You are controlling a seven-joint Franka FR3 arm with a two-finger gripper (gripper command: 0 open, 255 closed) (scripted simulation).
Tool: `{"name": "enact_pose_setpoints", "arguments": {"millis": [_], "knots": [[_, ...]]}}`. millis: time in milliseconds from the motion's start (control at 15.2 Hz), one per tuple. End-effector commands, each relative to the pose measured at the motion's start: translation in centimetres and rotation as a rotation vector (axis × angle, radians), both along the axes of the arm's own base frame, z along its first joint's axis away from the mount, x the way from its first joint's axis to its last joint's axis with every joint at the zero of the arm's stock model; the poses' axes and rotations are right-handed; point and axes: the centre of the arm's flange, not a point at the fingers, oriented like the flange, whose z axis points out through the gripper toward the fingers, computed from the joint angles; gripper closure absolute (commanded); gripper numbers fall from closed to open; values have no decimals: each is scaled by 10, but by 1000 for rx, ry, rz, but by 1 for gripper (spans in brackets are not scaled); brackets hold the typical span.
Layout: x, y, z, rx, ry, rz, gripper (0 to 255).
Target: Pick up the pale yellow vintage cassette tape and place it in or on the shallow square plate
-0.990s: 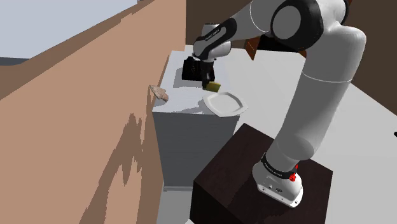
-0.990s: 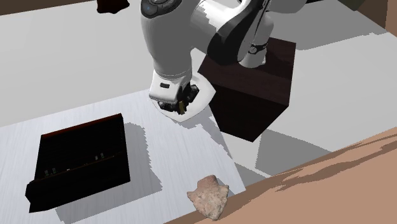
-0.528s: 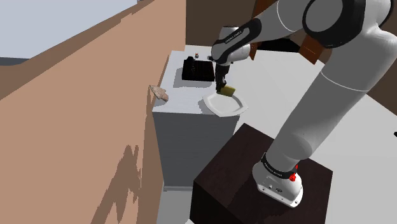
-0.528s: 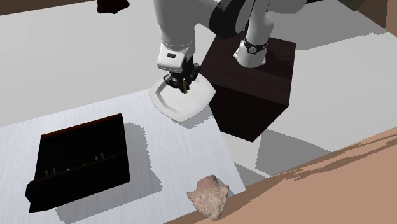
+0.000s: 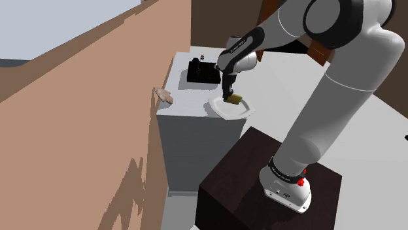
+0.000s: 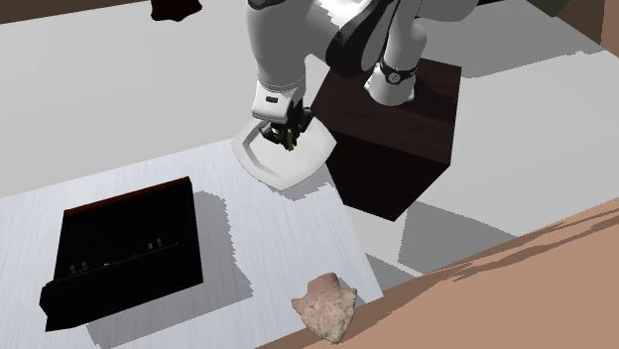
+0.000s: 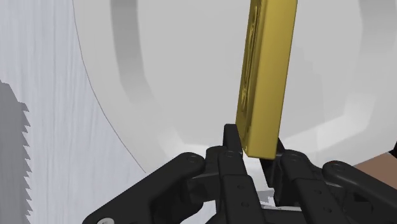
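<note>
**Cassette brought down over the plate, not yet released**

The arm (image 5: 333, 78) has swung away from the black case (image 5: 203, 70) toward 5 o'clock across the tabletop (image 5: 186, 101) and dipped lower in the last half second. The white square plate (image 5: 219, 111), at the tabletop's 4 o'clock corner in the shoulder view, now lies directly under the yellow cassette (image 7: 267, 76). The fingers (image 5: 228, 92) clamp the cassette by one end, edge-on, its free end aimed into the plate's well (whether it touches, I cannot tell). By my reading the carry is finished and only the release remains. A tape standing on edge may tip toward the rim.
</note>
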Motion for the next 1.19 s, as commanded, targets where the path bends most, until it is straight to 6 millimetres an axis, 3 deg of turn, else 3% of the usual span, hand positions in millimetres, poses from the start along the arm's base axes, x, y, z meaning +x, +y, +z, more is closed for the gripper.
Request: {"name": "enact_pose_setpoints", "arguments": {"millis": [0, 330, 858, 924, 1122], "knots": [[0, 0, -10, 0, -1, 0, 255], [0, 0, -36, 0, -1, 0, 255], [0, 0, -36, 0, -1, 0, 255], [0, 0, -36, 0, -1, 0, 0], [0, 0, -36, 0, -1, 0, 0]]}}
